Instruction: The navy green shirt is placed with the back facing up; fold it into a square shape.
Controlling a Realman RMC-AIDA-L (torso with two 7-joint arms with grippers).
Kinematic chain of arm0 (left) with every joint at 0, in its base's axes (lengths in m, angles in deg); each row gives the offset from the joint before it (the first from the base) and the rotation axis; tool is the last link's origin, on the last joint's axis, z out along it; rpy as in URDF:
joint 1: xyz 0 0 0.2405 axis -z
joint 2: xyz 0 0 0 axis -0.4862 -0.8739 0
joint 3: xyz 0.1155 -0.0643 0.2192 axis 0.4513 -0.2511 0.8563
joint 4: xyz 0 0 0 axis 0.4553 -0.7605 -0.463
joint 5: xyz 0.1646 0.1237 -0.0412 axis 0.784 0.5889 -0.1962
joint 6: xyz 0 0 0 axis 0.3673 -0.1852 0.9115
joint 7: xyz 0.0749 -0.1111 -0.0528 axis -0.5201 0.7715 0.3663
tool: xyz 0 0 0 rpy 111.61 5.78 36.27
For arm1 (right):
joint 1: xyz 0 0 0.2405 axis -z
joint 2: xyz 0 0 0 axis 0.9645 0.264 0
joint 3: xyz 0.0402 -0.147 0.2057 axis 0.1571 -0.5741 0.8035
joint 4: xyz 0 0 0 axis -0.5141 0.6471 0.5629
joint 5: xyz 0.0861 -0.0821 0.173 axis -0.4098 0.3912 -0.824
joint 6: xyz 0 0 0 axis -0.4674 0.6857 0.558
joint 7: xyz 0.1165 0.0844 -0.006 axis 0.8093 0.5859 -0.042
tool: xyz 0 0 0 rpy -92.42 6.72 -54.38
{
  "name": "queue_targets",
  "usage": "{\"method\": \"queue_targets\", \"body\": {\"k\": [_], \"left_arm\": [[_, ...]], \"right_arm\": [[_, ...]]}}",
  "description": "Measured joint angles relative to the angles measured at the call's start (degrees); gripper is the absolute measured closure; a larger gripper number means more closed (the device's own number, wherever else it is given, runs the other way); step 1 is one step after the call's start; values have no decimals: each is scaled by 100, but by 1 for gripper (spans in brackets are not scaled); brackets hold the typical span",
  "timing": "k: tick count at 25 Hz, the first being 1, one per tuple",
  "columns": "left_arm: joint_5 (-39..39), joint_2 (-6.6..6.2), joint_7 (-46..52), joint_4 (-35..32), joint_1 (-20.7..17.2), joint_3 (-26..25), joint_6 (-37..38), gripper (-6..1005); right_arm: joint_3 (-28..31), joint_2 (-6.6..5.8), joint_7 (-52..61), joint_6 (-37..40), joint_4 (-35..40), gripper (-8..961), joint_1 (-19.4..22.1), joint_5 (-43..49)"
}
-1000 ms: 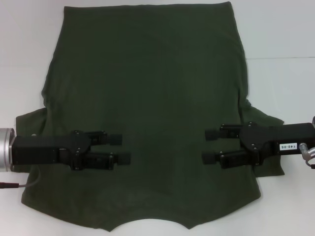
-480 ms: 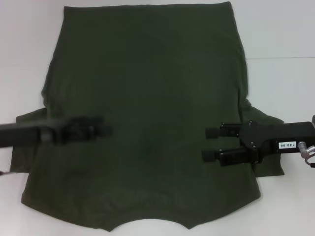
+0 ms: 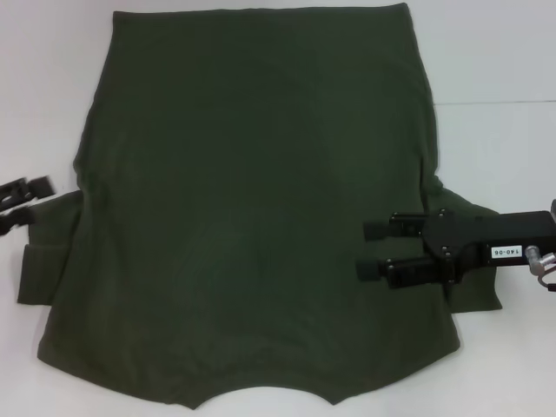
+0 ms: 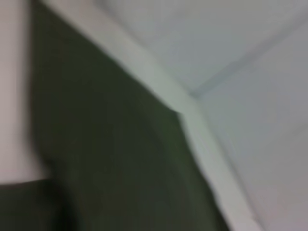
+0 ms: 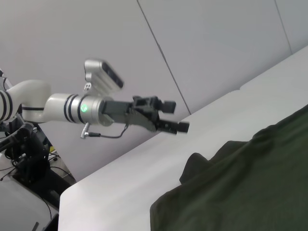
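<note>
Olive cotton, the navy green shirt (image 3: 261, 200) lies flat, unfolded, mid-tabletop (image 3: 495, 52). Left pincer (image 3: 33, 201) sits fingers apart at the tabletop's left edge; right pincer (image 3: 372, 250), fingers apart, hovers above the right side of the shirt's body. Next: grasp the sleeves, fold inward

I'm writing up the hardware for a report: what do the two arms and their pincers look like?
The right pincer has two black blocky fingers on a black body carrying a small white label with digits and a metal fitting behind it. The left pincer is likewise black; its arm is white with black bands, a green light, a thin dark cable hanging below, and a grey camera block on top.
</note>
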Motion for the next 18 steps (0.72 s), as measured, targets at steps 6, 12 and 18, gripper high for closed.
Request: {"method": "queue_targets", "body": {"k": [6, 12, 18], "left_arm": [[474, -1, 229, -5, -127, -295, -560, 105], [788, 38, 268, 42, -78, -240, -965, 111], [816, 48, 222, 232, 57, 9, -1278, 117]], "right_arm": [[-27, -6, -9, -6, 1, 37, -49, 7], [-34, -4, -9, -7, 4, 37, -57, 12], [-37, -1, -12, -47, -5, 37, -58, 20]]}}
